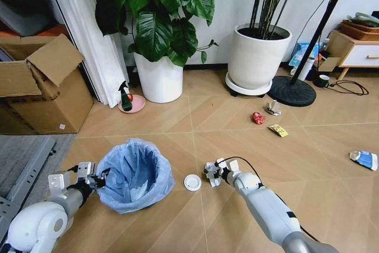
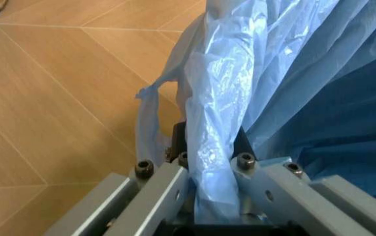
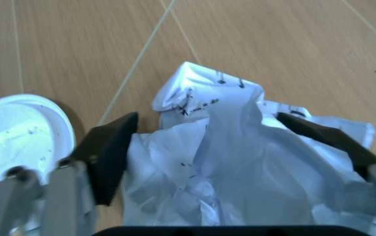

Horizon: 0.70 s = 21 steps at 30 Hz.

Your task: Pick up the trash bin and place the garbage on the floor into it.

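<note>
A: Status on the left gripper [image 2: 214,162]?

B: Jaws closed on the rim of the trash bin [image 1: 135,173], pinching the blue bag [image 2: 221,123] folded over it, at the bin's 9 o'clock side. That edge grip leaves the mouth open for drops.

A: Bin position?

B: On the floor [image 1: 195,117], low and left of centre in the head view, between the two arms.

A: Right side?

B: Right gripper [image 3: 234,142] is down at floor level, jaws spread wide either side of a crumpled white paper [image 3: 240,162]. Paper sits between the pads [image 3: 112,150]; can't tell if they're touching it yet. Not gripped, I'd say.

A: Anything close by?

B: White disc [image 1: 192,182] just beside it, toward the bin. It sits outside the jaws, so a clean single pick looks likely.

A: Remaining litter?

B: Red can [image 1: 258,118], yellow wrapper [image 1: 278,130], and another crumpled piece [image 1: 272,108] well off at 1 o'clock; blue-and-white packet [image 1: 364,159] at 3 o'clock. Task looks early.
</note>
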{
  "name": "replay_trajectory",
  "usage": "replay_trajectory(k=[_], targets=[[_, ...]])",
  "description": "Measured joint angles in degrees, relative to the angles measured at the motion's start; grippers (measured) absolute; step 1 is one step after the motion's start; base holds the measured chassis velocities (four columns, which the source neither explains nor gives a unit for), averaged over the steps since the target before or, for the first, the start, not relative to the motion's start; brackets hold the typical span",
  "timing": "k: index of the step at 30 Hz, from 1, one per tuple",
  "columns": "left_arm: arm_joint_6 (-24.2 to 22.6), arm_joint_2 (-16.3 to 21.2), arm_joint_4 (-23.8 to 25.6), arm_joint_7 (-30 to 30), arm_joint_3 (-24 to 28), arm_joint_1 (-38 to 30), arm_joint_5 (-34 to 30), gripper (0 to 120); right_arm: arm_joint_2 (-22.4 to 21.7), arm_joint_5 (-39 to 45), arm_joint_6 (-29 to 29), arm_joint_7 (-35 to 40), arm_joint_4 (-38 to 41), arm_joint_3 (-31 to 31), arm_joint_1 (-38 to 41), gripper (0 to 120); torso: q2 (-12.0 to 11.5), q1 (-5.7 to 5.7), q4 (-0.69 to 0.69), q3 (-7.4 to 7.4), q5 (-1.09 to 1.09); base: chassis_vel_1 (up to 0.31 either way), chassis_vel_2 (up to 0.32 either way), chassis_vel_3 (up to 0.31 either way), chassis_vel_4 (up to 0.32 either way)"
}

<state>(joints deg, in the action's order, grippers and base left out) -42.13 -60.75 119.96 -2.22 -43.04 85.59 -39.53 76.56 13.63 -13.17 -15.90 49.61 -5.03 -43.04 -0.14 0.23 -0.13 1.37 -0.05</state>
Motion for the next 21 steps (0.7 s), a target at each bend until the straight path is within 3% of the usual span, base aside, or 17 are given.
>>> replay_trajectory(k=[4,14,17,19,21], targets=[[0.0,-0.1,-0.1,0.0,0.1,-0.1,0.1,0,0.3,-0.4,0.5,0.5,-0.7,-0.2,-0.3,56,0.0,0.00,0.00,0.00,0.00,0.000,0.000,0.000,0.000],[0.0,-0.2,-0.1,0.1,0.1,-0.1,0.2,0,0.6,-0.5,0.6,1.1,-0.9,-0.3,-0.6,27,0.0,0.00,0.00,0.00,-0.01,0.000,0.000,0.000,0.000],[0.0,-0.3,-0.1,0.1,0.1,-0.1,0.2,0,0.6,-0.5,0.7,1.5,-0.9,-0.3,-0.7,12,0.0,0.00,0.00,0.00,-0.01,0.000,0.000,0.000,0.000],[0.0,-0.3,-0.1,0.1,0.1,-0.1,0.2,0,0.6,-0.5,0.7,1.5,-0.9,-0.3,-0.7,12,0.0,0.00,0.00,0.00,-0.01,0.000,0.000,0.000,0.000],[0.0,-0.4,-0.1,0.2,0.1,0.0,0.4,0,0.6,-0.5,0.7,1.7,-0.8,-0.4,-0.9,0,0.0,0.00,0.00,0.00,0.00,0.000,0.000,0.000,0.000]])
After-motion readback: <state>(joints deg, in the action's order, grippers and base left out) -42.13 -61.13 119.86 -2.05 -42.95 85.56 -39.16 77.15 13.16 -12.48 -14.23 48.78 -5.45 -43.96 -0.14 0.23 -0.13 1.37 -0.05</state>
